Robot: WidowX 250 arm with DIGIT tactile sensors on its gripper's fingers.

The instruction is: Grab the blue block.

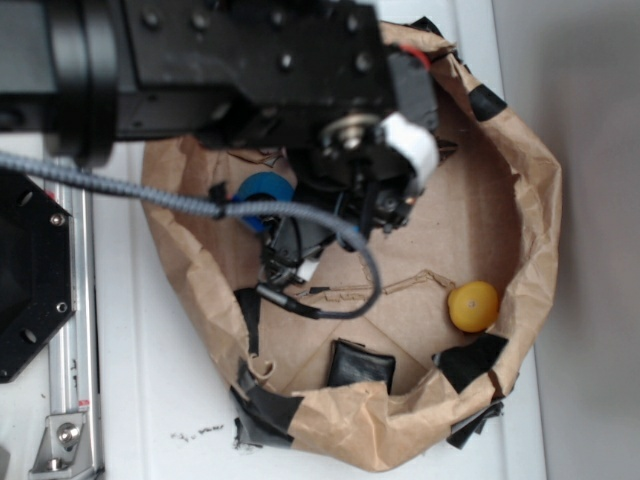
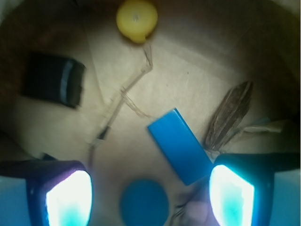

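Glowing pale fingers of the gripper are held wide apart, with nothing between them except the teal ball below. Just beside the right finger, the blue block is seen lying flat on brown paper. Farther away, a yellow ball and a black object are seen.

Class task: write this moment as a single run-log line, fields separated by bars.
phase: approach | gripper: open, empty | blue block: flat on bag floor, untouched, nearer one finger | teal ball: between fingers
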